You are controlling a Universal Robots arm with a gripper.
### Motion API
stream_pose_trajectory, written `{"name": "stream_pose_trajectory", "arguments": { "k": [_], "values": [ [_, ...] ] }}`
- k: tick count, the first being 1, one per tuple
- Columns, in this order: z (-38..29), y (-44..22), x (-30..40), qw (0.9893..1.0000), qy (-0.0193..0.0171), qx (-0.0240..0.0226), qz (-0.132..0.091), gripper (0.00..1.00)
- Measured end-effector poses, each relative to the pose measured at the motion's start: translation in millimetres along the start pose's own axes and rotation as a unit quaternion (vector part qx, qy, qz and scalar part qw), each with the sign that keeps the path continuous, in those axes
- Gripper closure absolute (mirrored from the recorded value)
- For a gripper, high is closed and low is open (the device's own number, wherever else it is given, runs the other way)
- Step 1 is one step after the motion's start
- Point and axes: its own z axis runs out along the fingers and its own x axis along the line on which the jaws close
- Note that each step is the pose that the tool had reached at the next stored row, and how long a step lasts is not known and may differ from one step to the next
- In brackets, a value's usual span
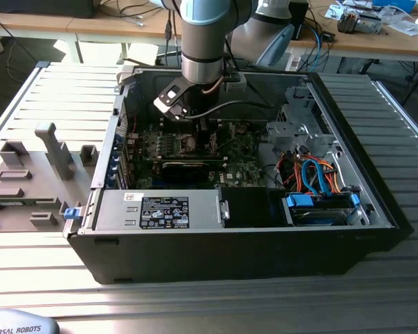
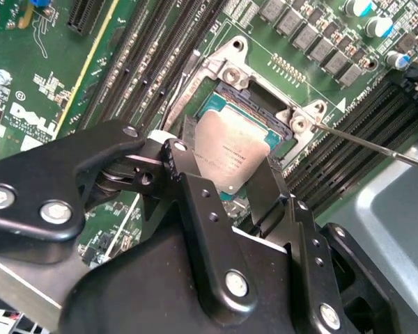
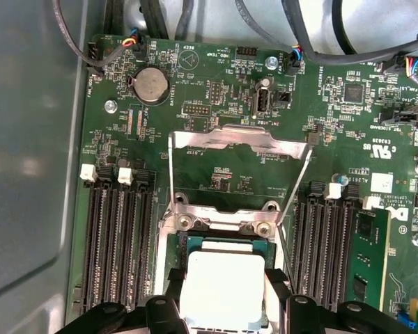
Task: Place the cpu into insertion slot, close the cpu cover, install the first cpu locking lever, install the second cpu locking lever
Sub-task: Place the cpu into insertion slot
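Note:
The cpu (image 2: pixel 226 149), a small square chip with a dull silver top, is held between the black fingers (image 2: pixel 184 156) of my gripper (image 2: pixel 231 174), which is shut on it. It hangs slightly tilted, just over the open insertion slot (image 2: pixel 226 104) on the green motherboard. In the first wrist view the cpu (image 3: pixel 223 289) sits over the slot (image 3: pixel 223 245), with my gripper (image 3: pixel 223 303) around it. The cpu cover (image 3: pixel 240 139) is flipped open, lying back past the slot. Two thin locking levers (image 3: pixel 169 170) (image 3: pixel 297 184) stand raised beside it. In the exterior view my gripper (image 1: pixel 198 129) reaches down into the computer case.
Black memory slots (image 3: pixel 118 236) flank the slot, and one holds a green memory stick (image 3: pixel 373 254). A coin battery (image 3: pixel 151 85) and cables lie beyond the cover. The case holds a power supply (image 1: pixel 160 209) and a drive cage with blue and orange cables (image 1: pixel 320 181). Grey fixtures (image 1: pixel 28 181) stand outside.

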Motion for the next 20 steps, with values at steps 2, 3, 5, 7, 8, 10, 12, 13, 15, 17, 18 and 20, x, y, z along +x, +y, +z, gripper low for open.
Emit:
{"name": "stream_pose_trajectory", "arguments": {
  "k": [2,3,5,7,8,10,12,13,15,17,18,20],
  "values": [
    [0.5,0.0,1.2,1.0000,-0.0001,0.0001,0.001,0.47],
    [0.9,0.1,2.6,1.0000,-0.0001,0.0000,0.001,0.47],
    [1.6,0.1,4.9,1.0000,0.0000,-0.0001,0.001,0.47],
    [2.1,-0.2,5.4,1.0000,0.0000,0.0000,0.001,0.47],
    [2.4,-0.4,5.7,1.0000,-0.0001,0.0000,0.001,0.47],
    [2.9,-0.9,5.7,1.0000,-0.0002,0.0001,0.001,0.47],
    [3.4,-1.5,5.8,1.0000,-0.0002,0.0001,0.001,0.47],
    [3.7,-1.8,5.8,1.0000,-0.0001,0.0001,0.001,0.47],
    [4.1,-1.9,5.8,1.0000,-0.0002,0.0001,0.001,0.47],
    [4.7,-2.1,5.7,1.0000,-0.0002,0.0001,0.001,0.47],
    [4.9,-2.1,5.5,1.0000,-0.0001,0.0001,0.001,0.47],
    [5.3,-2.1,4.7,1.0000,-0.0003,-0.0001,0.001,0.47]
  ]
}}
